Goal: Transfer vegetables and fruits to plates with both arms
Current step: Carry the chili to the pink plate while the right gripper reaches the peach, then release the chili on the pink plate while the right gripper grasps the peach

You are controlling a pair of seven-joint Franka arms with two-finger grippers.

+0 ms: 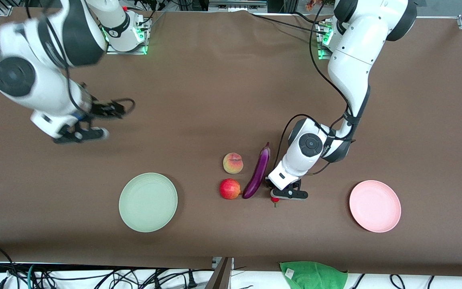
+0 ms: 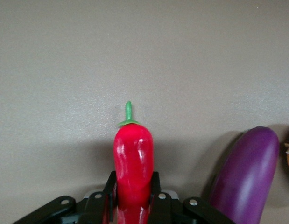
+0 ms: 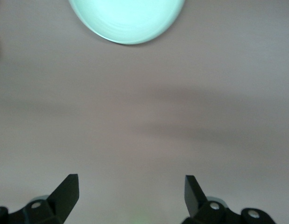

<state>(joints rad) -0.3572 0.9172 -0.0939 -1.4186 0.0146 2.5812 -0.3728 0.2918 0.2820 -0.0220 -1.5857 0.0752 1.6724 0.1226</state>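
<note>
The left gripper [image 1: 280,197] is down at the table just beside the eggplant [image 1: 257,173], its fingers [image 2: 155,191] clamped on the chili pepper [image 2: 133,163]; from across the table only a red tip pokes out under it. So the first pick looks to be in hand. Next, I'd judge, comes a lift and a carry toward the pink plate [image 1: 375,206], which sits at about three o'clock from the pepper. The peach [image 1: 233,163] and the red fruit [image 1: 230,188] lie by the eggplant, the peach at twelve o'clock of the red fruit. The green plate [image 1: 148,202] is bare. The right gripper [image 3: 130,191] hangs spread and empty over bare table at about eleven o'clock from that plate. Most of the pepper's body is hidden by the wrist.
</note>
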